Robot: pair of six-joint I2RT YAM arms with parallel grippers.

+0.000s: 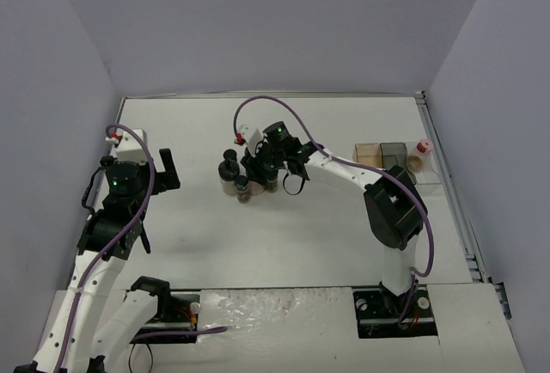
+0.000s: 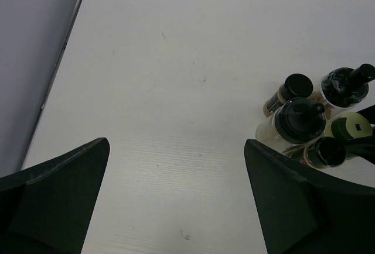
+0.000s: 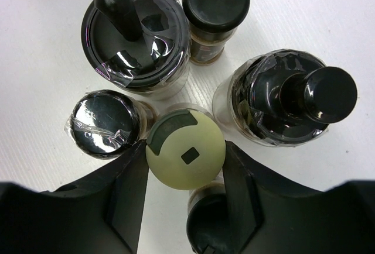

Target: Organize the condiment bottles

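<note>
Six bottles [image 3: 136, 34] are grouped mid-table, the yellow bottle [image 3: 184, 146] squeezed by the right gripper [image 3: 184, 154]. The pink bottle [image 1: 422, 146] is left apart at 3 o'clock. The left gripper [image 2: 176, 148] is spread wide.

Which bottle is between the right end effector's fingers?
The pale-yellow-capped bottle, bracketed by the right end effector. The neighbouring bottles all have black caps.

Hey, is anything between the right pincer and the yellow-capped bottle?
Nothing visible: the right pincer holds the yellow-capped bottle, fingers on both sides of its cap. Black-capped bottles crowd close around it.
</note>
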